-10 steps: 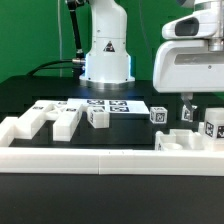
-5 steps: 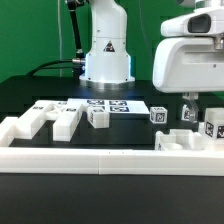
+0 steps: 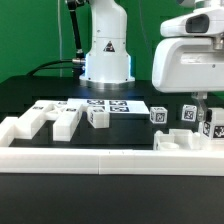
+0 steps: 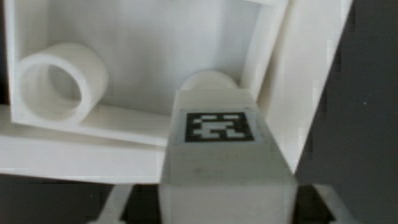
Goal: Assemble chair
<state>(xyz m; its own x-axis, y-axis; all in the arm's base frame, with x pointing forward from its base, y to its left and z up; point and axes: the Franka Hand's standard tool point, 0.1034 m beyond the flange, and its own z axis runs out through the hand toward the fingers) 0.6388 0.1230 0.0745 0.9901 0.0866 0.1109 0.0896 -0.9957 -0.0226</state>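
White chair part (image 4: 217,150), tagged, sits clamped in the claw (image 3: 203,106) at the exterior view's right; more parts (image 3: 62,120) lie loose on the black table (image 3: 30,90).

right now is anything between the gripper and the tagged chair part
Nothing visible is in the way. The gripper is shut on the tagged part, which runs straight in between its fingers. The holed part sits close by, not in between.
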